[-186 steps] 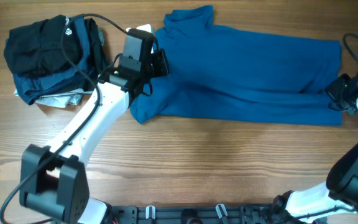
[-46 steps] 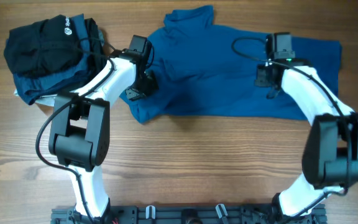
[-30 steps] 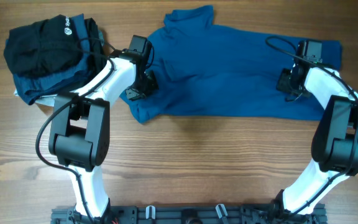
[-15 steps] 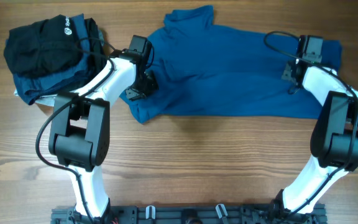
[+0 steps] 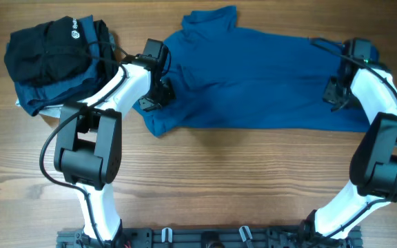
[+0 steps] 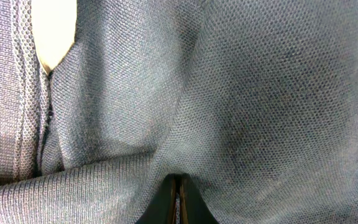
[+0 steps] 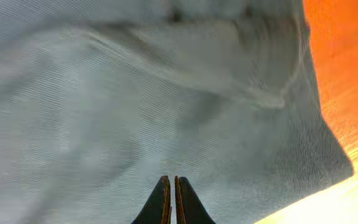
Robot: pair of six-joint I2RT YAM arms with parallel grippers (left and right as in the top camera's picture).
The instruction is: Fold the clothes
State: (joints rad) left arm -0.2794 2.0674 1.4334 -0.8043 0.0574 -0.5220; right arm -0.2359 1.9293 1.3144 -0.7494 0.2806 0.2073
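The blue polo shirt, a soft pitted knit, is spread flat across the far side of the wooden table. The left gripper is seen pressed together at a creased sleeve, the right gripper closed tight above the hem corner

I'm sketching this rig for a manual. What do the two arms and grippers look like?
The left arm and right arm have white tubular links and bulky black joints, with thin black cables along them. The left gripper and right gripper are black, with slim tapering fingers.
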